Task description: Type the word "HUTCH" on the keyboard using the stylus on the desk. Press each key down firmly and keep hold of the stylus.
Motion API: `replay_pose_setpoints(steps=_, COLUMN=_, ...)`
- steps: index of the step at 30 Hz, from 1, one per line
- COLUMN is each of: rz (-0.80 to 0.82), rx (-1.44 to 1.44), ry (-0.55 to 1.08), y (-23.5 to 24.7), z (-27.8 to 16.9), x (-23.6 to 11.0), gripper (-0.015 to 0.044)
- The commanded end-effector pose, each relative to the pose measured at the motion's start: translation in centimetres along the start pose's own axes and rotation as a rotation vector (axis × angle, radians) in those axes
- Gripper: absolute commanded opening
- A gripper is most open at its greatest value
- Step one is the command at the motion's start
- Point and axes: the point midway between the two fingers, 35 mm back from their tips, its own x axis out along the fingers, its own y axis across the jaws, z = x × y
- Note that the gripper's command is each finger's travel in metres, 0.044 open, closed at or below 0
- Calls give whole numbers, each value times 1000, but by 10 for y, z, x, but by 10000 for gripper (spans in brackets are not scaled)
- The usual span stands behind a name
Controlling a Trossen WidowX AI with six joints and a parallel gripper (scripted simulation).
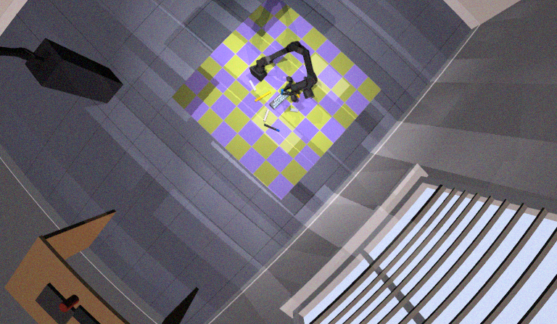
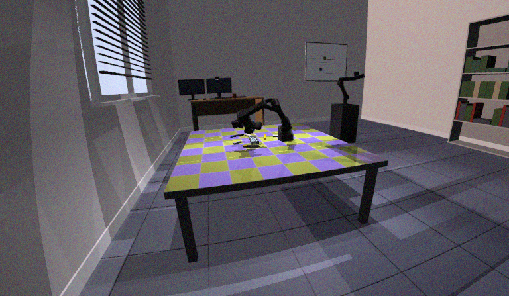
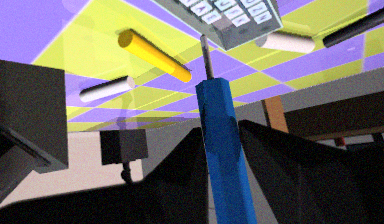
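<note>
Top cam's looking straight down from far up; exterior cam's facing the desk [image 2: 262, 165] from across the room; wrist cam's hugging the keyboard [image 3: 220, 9]; all sharing the checkered desk.

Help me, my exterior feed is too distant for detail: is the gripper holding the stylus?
Observer: Yes. The wrist view shows the blue stylus clamped between the fingers of the gripper.
Operator: Where is its tip?
Observer: The thin grey tip points at the near corner edge of the keyboard, not over a key.
Operator: Anything loose nearby?
Observer: In the top view, a yellow pen lies on the table beside the keyboard.
</note>
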Motion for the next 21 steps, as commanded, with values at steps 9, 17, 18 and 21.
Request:
replay_pose_setpoints(steps=9, rz=0, rx=-13, ry=6, y=2, z=28, x=18, gripper=0)
replay_pose_setpoints(steps=17, rz=0, rx=-13, ry=6, y=2, z=28, x=18, gripper=0)
replay_pose_setpoints(steps=18, rz=0, rx=-13, ry=6, y=2, z=28, x=18, gripper=0)
replay_pose_setpoints(steps=21, rz=0, rx=-13, ry=6, y=2, z=28, x=18, gripper=0)
